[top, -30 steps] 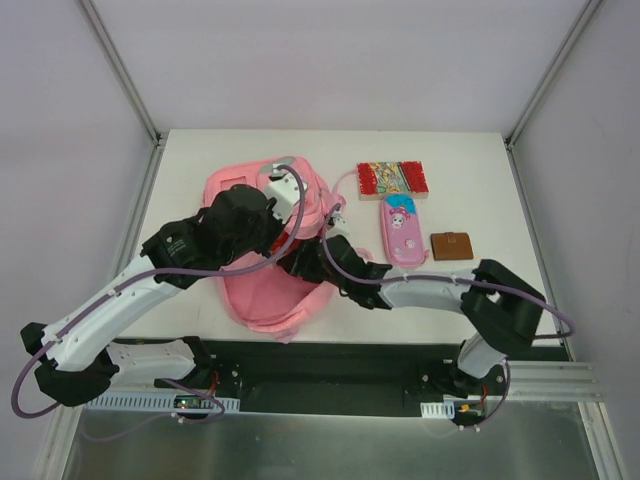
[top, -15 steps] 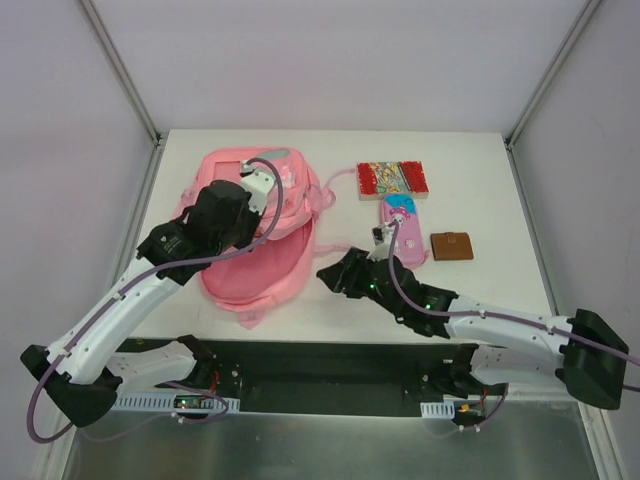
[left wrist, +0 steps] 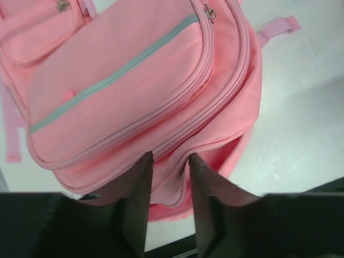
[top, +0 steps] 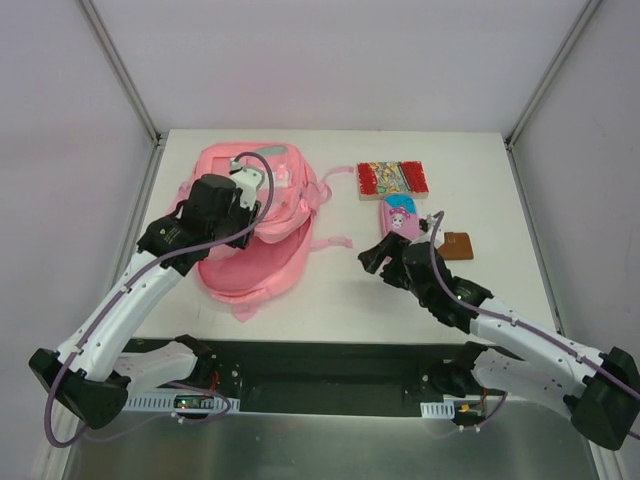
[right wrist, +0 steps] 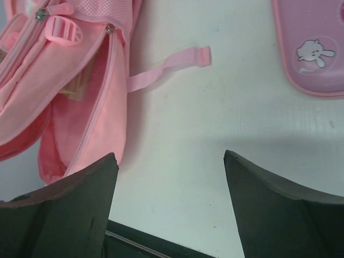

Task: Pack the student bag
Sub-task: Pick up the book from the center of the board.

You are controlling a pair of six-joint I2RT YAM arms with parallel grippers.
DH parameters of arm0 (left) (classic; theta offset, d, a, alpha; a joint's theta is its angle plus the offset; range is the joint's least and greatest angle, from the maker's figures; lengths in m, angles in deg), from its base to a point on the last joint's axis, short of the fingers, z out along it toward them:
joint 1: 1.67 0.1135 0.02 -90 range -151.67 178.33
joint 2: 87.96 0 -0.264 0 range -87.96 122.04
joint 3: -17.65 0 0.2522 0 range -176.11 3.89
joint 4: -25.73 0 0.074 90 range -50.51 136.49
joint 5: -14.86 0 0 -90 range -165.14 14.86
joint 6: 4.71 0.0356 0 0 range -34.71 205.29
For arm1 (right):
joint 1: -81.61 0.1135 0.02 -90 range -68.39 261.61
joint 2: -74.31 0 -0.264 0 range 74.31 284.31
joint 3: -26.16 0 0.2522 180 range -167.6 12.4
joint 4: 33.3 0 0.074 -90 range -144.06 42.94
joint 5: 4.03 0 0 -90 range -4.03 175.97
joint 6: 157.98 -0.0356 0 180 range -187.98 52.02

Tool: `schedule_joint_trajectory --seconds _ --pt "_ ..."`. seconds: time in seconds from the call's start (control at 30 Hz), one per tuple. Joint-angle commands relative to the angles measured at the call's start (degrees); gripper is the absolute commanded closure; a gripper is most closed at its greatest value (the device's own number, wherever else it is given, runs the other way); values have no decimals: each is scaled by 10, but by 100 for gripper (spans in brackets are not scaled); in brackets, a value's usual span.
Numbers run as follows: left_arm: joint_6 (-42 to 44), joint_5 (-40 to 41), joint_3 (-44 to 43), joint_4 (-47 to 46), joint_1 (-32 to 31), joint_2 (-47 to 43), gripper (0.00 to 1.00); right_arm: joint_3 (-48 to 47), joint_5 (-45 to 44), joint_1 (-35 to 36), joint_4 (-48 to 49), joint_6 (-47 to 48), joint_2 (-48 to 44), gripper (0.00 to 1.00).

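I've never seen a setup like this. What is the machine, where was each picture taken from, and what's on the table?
Two robot arms are bolted at the near edge of a table. The wide picture looks down from above and behind them. The other two come from a camera on each wrist, so the dark prongs are that arm's own fingers. On the table lie a pink bag, a pink case, a book and a wallet. The left end effector is at the bag's rim, fingers close together; whether they pinch it I cannot tell. The right end effector is open and empty, over the table between bag and case.
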Motion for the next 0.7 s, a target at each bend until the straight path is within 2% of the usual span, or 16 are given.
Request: schedule_joint_trajectory --seconds 0.0,0.03,0.13,0.17,0.43,0.57,0.67 --pt "-15 -100 -25 -18 9 -2 58 -1 62 -53 -47 8 0 17" --pt "-14 -142 -30 -18 9 -2 46 1 85 -64 -47 8 2 17" --pt "-45 -186 -54 -17 9 -3 43 0 120 -104 -48 17 4 16" --pt "-50 -202 -65 -16 9 -5 34 0 126 -112 -49 22 2 16" --pt "-71 -252 -133 -23 8 -27 24 -6 195 -238 -75 64 7 9" --pt "-75 -263 -139 -24 8 -19 20 -30 268 -284 -51 96 65 9" --pt "-76 -263 -148 -26 8 4 19 -82 320 -290 -41 115 126 9"
